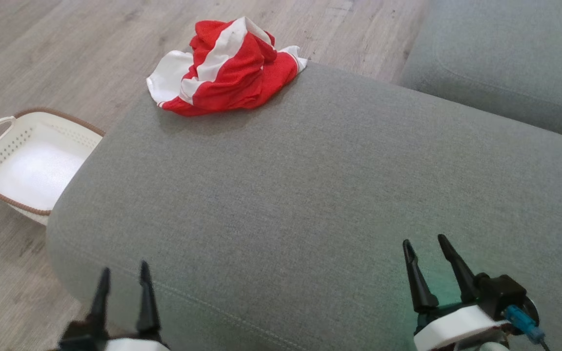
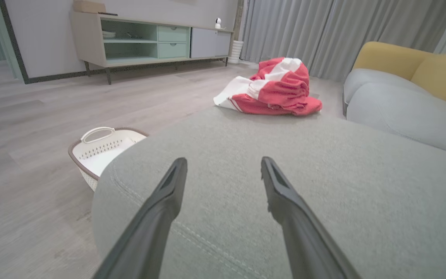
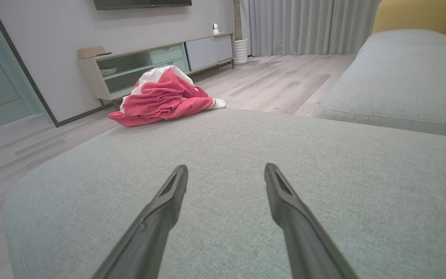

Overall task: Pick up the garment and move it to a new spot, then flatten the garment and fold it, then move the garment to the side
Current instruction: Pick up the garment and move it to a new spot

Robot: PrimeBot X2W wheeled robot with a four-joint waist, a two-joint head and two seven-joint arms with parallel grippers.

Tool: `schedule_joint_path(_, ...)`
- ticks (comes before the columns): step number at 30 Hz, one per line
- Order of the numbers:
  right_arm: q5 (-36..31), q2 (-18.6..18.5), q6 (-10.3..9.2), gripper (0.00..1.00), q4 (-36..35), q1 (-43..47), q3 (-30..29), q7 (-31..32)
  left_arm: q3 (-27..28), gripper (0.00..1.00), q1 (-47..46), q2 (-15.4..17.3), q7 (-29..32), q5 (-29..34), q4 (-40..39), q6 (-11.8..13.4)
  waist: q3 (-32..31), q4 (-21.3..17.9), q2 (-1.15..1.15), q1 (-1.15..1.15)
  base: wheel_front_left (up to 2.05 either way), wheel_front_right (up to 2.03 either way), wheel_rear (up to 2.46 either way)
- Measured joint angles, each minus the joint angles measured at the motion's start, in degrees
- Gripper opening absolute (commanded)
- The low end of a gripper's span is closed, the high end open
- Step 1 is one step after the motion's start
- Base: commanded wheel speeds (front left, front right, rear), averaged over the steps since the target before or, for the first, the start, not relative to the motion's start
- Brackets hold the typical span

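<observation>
Risk one is reach. The ottoman point(image 1: 310, 195) is wide and the garment point(image 1: 225, 68) sits on its far edge, well apart from both grippers. You'll need a long lean, and any drift out there means a miss or a pinch of upholstery along with the cloth.

Risk two is the edge. Part of the heap seems to hang past it toward the floor point(image 1: 66, 44), so a shallow grab or a nudge could tip the lot off.

Risk three is layers. It's crumpled, so one pinch likely takes several folds at once. It then comes up as a wad and flattening gets harder.

Minor: the basket point(image 1: 3, 151) stands on the floor just beside the ottoman's left side. Swing the left arm wide and you may clip it.

The left gripper point(image 1: 124, 268) and right gripper point(image 1: 423, 240) are at the near edge, fingers spread wide, holding nothing.

Garment look:
- One loose mound, mostly red, with a broad white band across the top.
- A flatter white panel with thin red trim sticks out on its left.
- A small white corner pokes out on its right.
- The cloth looks thin and jersey-like.
- You can't tell the collar or the front from here.
</observation>
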Motion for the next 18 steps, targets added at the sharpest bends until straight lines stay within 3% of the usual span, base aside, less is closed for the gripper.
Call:
schedule_joint_path(6,-2.1,0.0,0.0,1.0,-1.2,-0.2,-1.5,0.0,4.6,1.0,-1.6,3.1,0.0,0.1,-8.0,0.5,2.5,-1.0,0.0,0.0,0.0,0.0,0.0)
schedule_joint_path(10,-4.0,0.0,0.0,1.0,-2.1,-1.6,-2.1,0.0,8.3,1.0,-9.5,8.8,2.6,0.1,-13.0,0.4,5.1,-2.3,0.0,0.0,0.0,0.0,0.0)
schedule_joint_path(12,-4.8,0.0,0.0,1.0,-3.1,-3.2,-2.4,0.0,9.6,1.0,-15.9,12.4,5.1,0.1,-14.5,-0.4,6.6,-3.2,0.0,0.0,0.0,0.0,0.0)
schedule_joint_path(13,-4.8,0.0,0.0,1.0,-3.1,-3.2,-2.4,0.0,9.6,1.0,-15.9,12.4,5.1,0.1,-14.5,-0.4,6.6,-3.2,0.0,0.0,0.0,0.0,0.0)
schedule_joint_path(18,-7.5,-0.1,0.0,1.0,-4.5,-6.7,-2.1,-0.1,10.2,1.0,-31.3,19.2,11.0,0.1,-12.9,-4.1,11.0,-6.0,0.0,0.01,0.0,0.0,0.0)
